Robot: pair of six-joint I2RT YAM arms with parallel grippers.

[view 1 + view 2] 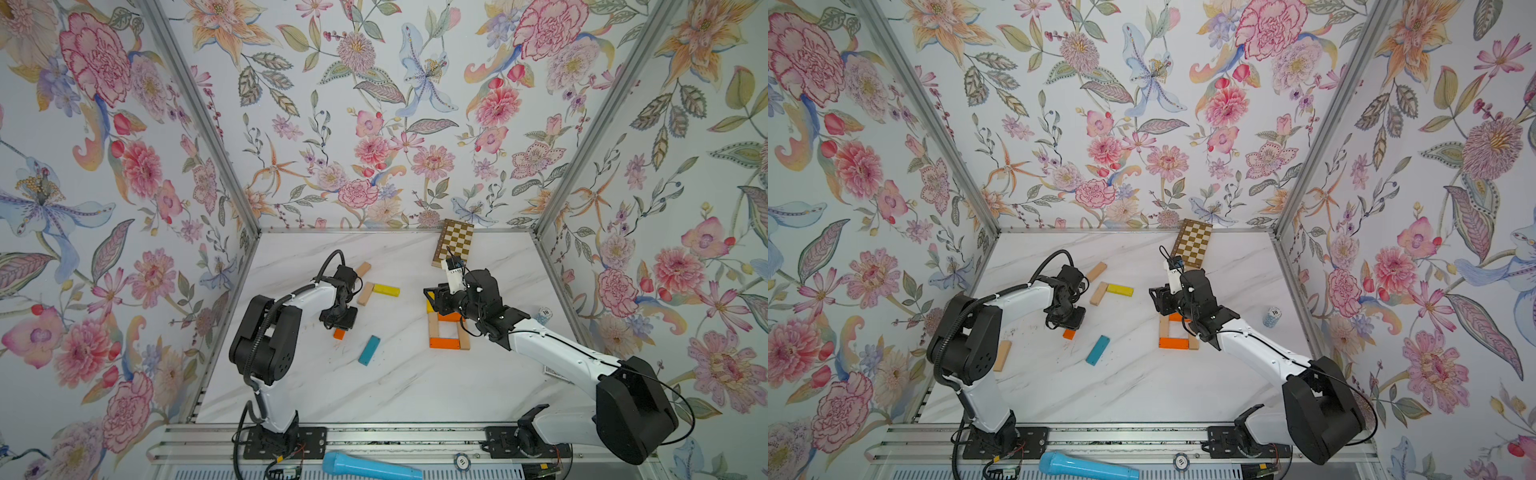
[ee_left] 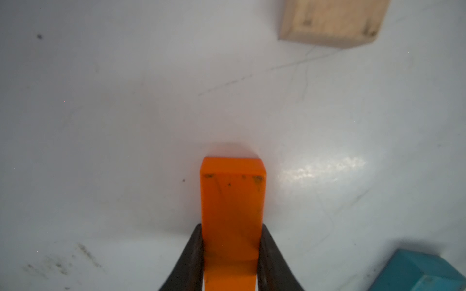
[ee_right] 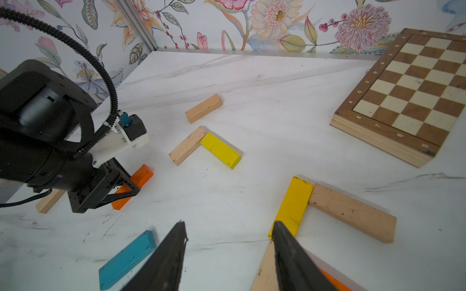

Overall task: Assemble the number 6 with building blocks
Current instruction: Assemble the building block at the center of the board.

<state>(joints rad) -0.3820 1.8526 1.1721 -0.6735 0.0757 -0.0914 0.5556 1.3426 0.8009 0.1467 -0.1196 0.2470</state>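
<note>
Jaws of my left gripper (image 2: 231, 226) pinch the long sides of an orange block (image 2: 233, 199), closed to its width, low at the white marble-look table (image 1: 395, 386). I cannot tell whether the block is lifted off it. In both top views the block pokes out from under the gripper, left of centre, with a teal block (image 1: 369, 350) lying loose near it toward the front edge.

My right gripper (image 3: 229, 226) hangs with its jaws well apart and nothing between them, above the number 6 (image 1: 1173, 343) on the right half of the table. A top view shows the digit's square loop: an orange base bar (image 1: 444, 343), a left beige bar (image 1: 433, 326), a right beige bar (image 1: 464, 337) and an orange crossbar (image 1: 449, 318) partly under my right arm. The right wrist view gives the rest: a yellow stem (image 3: 293, 205) and a beige top bar (image 3: 353, 213) touching its far end at a right angle. One right fingertip (image 3: 281, 234) overlaps the stem's near end there; contact I cannot judge.

Spare blocks: a beige spare (image 1: 365, 294) and a yellow spare (image 1: 386, 290) meeting in an L behind the left gripper, a lone beige block (image 1: 363, 269) farther back, and a side beige block (image 1: 1001, 355) beside my left arm. A chessboard (image 1: 455, 245) sits at the back wall, and a light-blue microphone (image 1: 370, 465) lies on the front rail.
</note>
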